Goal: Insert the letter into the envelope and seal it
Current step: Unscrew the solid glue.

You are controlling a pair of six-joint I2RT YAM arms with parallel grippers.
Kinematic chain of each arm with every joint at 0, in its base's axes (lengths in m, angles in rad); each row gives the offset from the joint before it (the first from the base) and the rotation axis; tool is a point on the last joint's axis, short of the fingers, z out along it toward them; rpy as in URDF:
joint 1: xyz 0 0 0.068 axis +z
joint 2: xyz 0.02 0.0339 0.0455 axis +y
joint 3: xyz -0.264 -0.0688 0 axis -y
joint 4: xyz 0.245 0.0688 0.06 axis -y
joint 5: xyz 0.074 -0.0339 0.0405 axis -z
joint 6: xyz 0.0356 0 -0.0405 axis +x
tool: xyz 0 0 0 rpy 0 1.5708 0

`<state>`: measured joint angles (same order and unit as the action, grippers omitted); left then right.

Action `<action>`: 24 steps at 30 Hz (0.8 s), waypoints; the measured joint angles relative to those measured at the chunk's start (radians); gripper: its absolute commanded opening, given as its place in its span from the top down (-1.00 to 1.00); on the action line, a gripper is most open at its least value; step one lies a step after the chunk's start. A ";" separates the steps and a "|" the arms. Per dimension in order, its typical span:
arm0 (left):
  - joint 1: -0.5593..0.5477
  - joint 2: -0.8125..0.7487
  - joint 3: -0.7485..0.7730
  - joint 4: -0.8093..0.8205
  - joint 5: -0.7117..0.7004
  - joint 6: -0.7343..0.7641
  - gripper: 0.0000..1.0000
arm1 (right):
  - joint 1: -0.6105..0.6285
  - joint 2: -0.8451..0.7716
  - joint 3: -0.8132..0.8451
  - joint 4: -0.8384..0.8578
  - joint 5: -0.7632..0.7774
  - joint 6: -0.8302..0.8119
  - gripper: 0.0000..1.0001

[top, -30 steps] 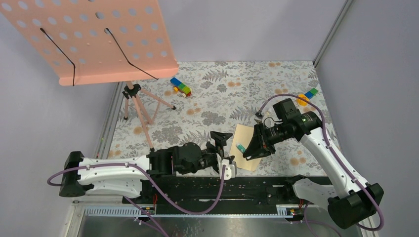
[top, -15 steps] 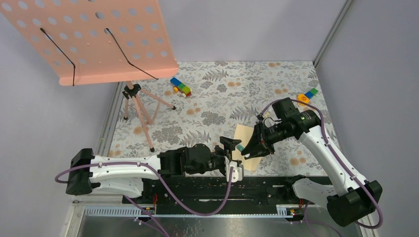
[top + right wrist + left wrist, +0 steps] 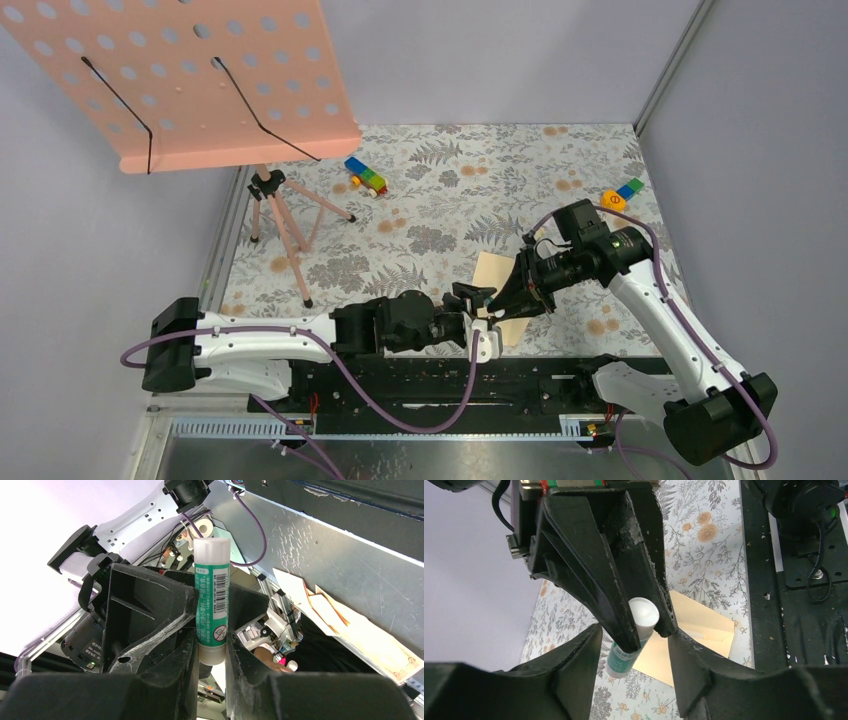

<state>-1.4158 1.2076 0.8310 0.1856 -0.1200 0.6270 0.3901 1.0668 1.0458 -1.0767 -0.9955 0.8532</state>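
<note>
My right gripper [image 3: 212, 652] is shut on a green and white glue stick [image 3: 212, 600], held in the air above the tan envelope [image 3: 492, 272]. The envelope lies flat on the flowered table, with its pale inside showing in the left wrist view [image 3: 704, 627]. My left gripper [image 3: 634, 667] has come in from the left. Its jaws are open on either side of the glue stick [image 3: 624, 655] and of the right fingers [image 3: 609, 580], with gaps on both sides. I cannot make out the letter as a separate sheet.
An orange perforated music stand [image 3: 200, 80] on a tripod [image 3: 285, 225] fills the back left. Coloured toy bricks lie at the back middle [image 3: 366, 178] and back right [image 3: 620, 195]. A black rail [image 3: 440, 385] runs along the near edge.
The left arm has slid right until its gripper meets the right one, and its jaws have narrowed around the glue stick. The right gripper has kept its grip and barely shifted.
</note>
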 measured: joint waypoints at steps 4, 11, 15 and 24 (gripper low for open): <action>0.000 0.000 0.000 0.010 -0.006 -0.008 0.21 | 0.000 0.000 -0.010 0.021 -0.014 0.009 1.00; 0.000 0.000 0.000 -0.003 -0.019 -0.002 0.59 | -0.003 0.000 -0.023 0.032 -0.019 0.038 1.00; 0.001 0.000 0.000 -0.005 -0.032 0.003 1.00 | -0.006 0.000 -0.023 0.029 -0.019 0.051 0.87; 0.068 -0.024 0.059 -0.084 -0.056 -0.108 1.00 | -0.029 -0.056 -0.114 0.272 -0.052 0.225 -0.51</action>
<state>-1.3479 1.1839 0.8902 0.1020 -0.1761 0.5194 0.3607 1.0103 0.9321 -0.8051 -1.0473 1.0782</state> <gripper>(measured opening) 0.246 0.742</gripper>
